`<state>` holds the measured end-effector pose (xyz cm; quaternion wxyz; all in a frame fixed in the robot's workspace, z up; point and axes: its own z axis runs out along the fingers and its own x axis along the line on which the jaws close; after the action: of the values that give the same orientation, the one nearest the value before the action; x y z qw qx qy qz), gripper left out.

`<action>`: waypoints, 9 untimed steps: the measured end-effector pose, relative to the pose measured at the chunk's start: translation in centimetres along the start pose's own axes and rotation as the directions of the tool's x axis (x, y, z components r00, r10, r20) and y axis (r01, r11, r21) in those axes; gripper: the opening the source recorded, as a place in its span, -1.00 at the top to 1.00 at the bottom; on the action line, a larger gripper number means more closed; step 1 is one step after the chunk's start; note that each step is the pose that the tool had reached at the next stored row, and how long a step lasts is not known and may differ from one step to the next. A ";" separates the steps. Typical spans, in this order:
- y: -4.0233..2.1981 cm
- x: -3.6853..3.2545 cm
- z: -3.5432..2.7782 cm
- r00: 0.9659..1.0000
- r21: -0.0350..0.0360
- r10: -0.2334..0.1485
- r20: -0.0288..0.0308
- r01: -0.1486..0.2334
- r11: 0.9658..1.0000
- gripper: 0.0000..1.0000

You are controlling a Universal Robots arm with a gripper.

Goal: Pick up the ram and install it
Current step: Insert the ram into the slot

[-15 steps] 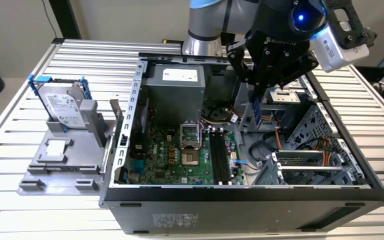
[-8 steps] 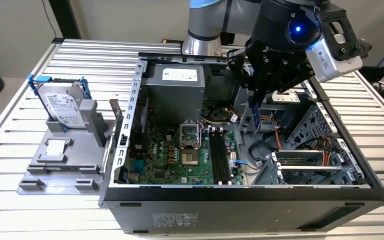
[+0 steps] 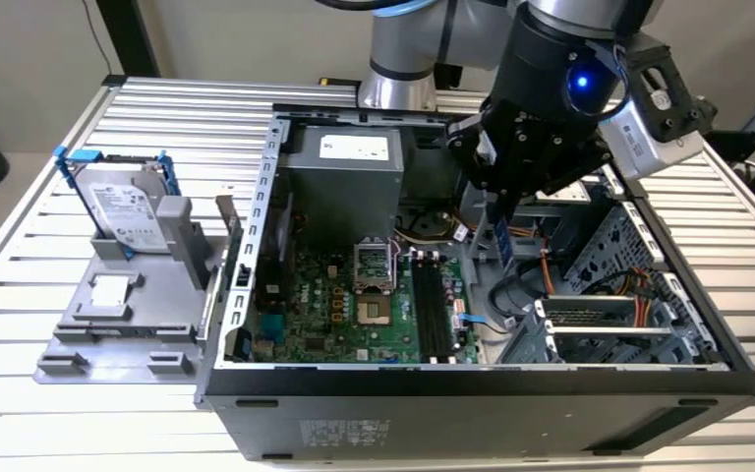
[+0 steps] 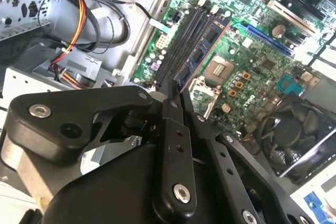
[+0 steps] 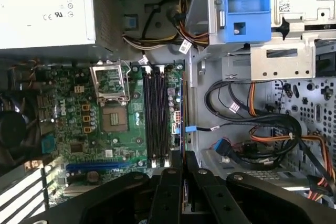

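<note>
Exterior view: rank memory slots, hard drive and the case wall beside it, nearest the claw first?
From the gripper, shut on the ram:
1. memory slots, below it.
2. case wall, exterior view's left.
3. hard drive, outside the case.

The ram point(image 4: 202, 50), a thin bluish stick with black chips, stands on edge, pinched in my tool point(image 4: 176, 92).

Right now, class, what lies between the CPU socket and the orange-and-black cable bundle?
The black memory slots, in the first wrist view; the ram, held by the gripper, also shows there, edge-on.
</note>
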<state>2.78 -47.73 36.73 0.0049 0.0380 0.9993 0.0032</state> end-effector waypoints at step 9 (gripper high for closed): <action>0.01 -0.01 0.79 1.000 0.000 0.006 0.000 -0.006 1.000 1.00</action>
<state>2.80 -47.72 35.94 0.0048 0.0409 0.9991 0.0032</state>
